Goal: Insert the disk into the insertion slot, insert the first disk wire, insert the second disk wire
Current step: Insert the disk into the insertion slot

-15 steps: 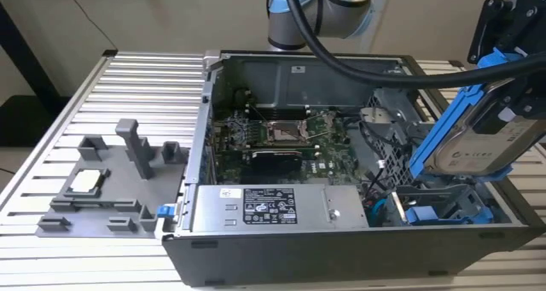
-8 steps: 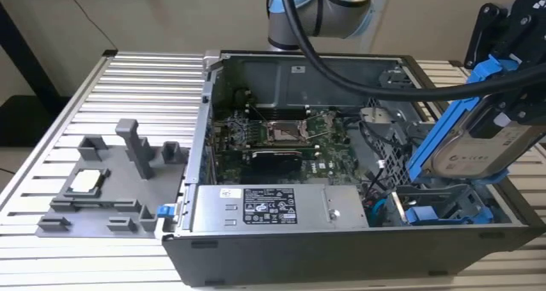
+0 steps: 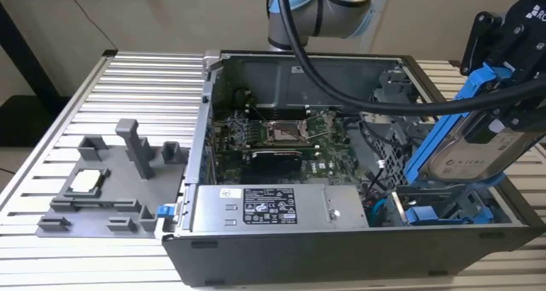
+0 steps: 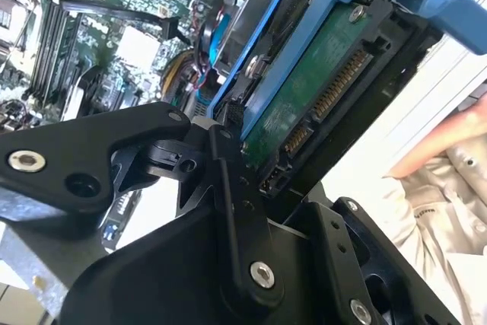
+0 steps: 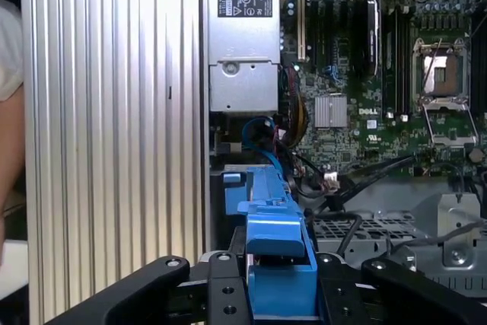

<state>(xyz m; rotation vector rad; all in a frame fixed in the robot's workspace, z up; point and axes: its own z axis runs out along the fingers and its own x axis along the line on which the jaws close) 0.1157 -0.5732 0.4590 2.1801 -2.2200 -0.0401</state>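
Observation:
My gripper (image 3: pixel 502 96) is shut on the disk (image 3: pixel 467 155), a silver-grey drive in a bright blue carrier frame (image 3: pixel 436 134). It hangs tilted, steeply on end, above the front corner of the open computer case at the exterior view's right. Its lower end is just over the insertion slot (image 3: pixel 444 208), a grey metal bay with a perforated wall (image 3: pixel 388 155). The second wrist view shows the disk's green circuit board and connectors (image 4: pixel 312 97) between my black fingers (image 4: pixel 228 180). In the first wrist view the blue carrier (image 5: pixel 270 226) sits in my gripper (image 5: pixel 278 294). A blue cable (image 3: pixel 376 209) lies beside the bay.
A grey power-supply box (image 3: pixel 260 208) with a white sticker fills the case front, behind it the green motherboard (image 3: pixel 273 137). A grey fixture tray (image 3: pixel 111 188) stands on the ribbed metal table (image 3: pixel 128 93) at the exterior view's left. A person's hand (image 4: pixel 449 150) is close by.

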